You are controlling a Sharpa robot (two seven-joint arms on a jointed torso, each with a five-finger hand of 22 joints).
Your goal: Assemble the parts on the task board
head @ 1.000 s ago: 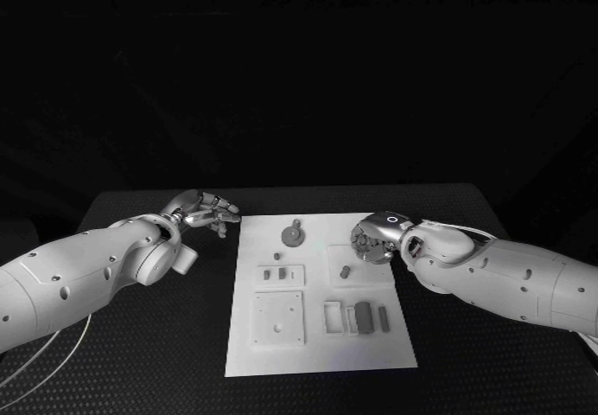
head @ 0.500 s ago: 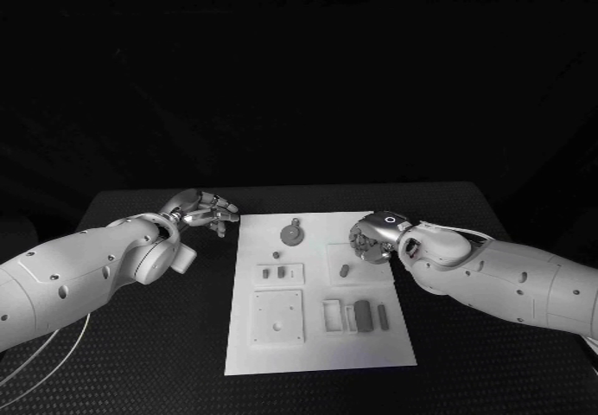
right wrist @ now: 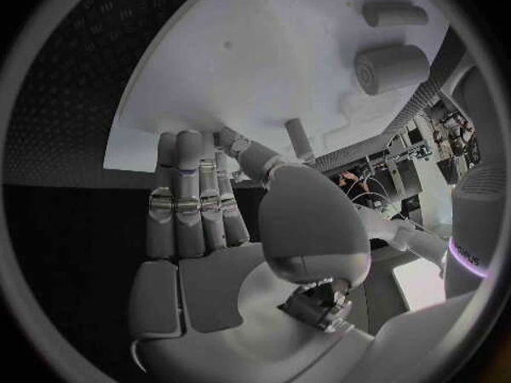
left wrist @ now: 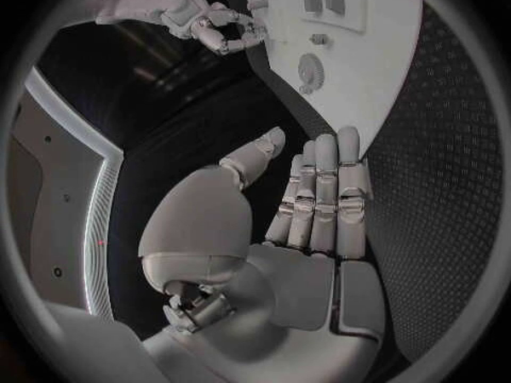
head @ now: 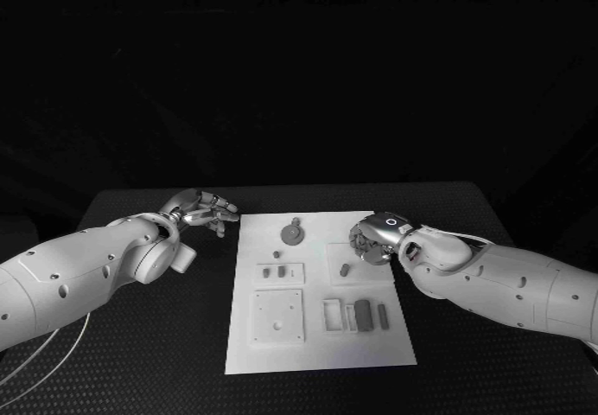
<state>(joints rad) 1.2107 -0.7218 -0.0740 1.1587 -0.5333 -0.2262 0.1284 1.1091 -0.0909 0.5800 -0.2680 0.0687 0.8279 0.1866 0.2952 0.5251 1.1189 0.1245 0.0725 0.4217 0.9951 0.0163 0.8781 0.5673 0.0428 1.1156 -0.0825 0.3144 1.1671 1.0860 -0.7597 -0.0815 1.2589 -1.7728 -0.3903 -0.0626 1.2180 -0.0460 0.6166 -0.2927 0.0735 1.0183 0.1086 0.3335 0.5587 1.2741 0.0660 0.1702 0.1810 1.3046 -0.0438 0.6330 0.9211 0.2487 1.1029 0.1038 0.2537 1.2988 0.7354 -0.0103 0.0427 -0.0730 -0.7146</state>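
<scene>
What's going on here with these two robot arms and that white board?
The robot is set up to assemble small parts on the board, but neither hand holds anything. The left hand hovers over the black table just off the board's far left corner, fingers apart. The right hand rests on the board's right side, also empty. The parts, including a round piece, sit untouched on the board.

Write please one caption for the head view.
The left hand hovers part open beside the task board with its parts, and the right hand rests on the board.
</scene>
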